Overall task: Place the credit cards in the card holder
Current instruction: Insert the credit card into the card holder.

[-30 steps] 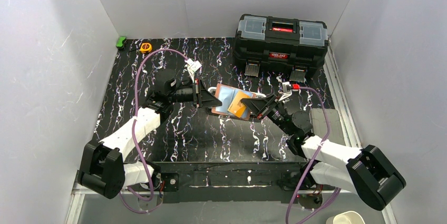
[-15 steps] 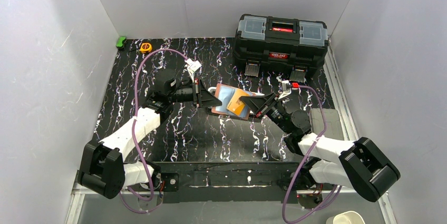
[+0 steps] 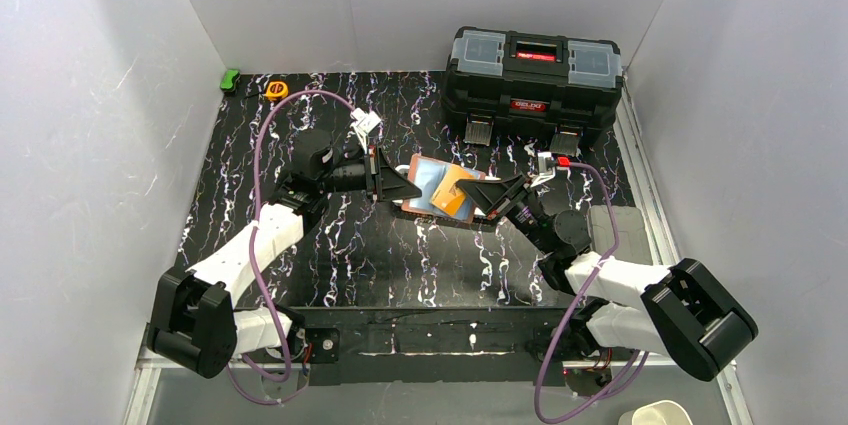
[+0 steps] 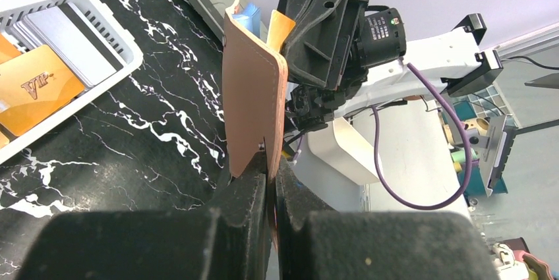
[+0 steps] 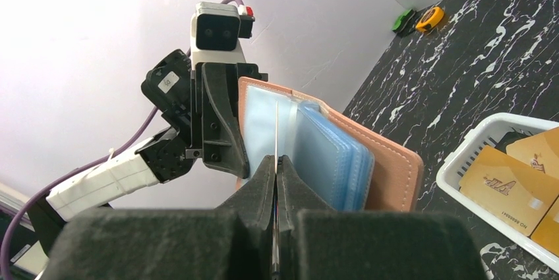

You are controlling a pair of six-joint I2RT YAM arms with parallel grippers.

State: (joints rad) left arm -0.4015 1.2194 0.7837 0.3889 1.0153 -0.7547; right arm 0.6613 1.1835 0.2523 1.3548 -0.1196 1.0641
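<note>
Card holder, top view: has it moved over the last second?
Yes, slightly. The card holder has edged away from the arm bases, toward the black toolbox at the table's far edge.

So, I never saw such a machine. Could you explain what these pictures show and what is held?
These are two robot arms bolted to a table, each ending in a two-finger gripper. One picture looks down from above; the other two come from cameras on the wrists. The left gripper is shut on the card holder, a pink wallet held open above the table. The right gripper is shut on an orange card, at the holder's blue sleeves. On the table are a black toolbox, a white basket with more cards, a yellow tape measure and a small green thing.
</note>
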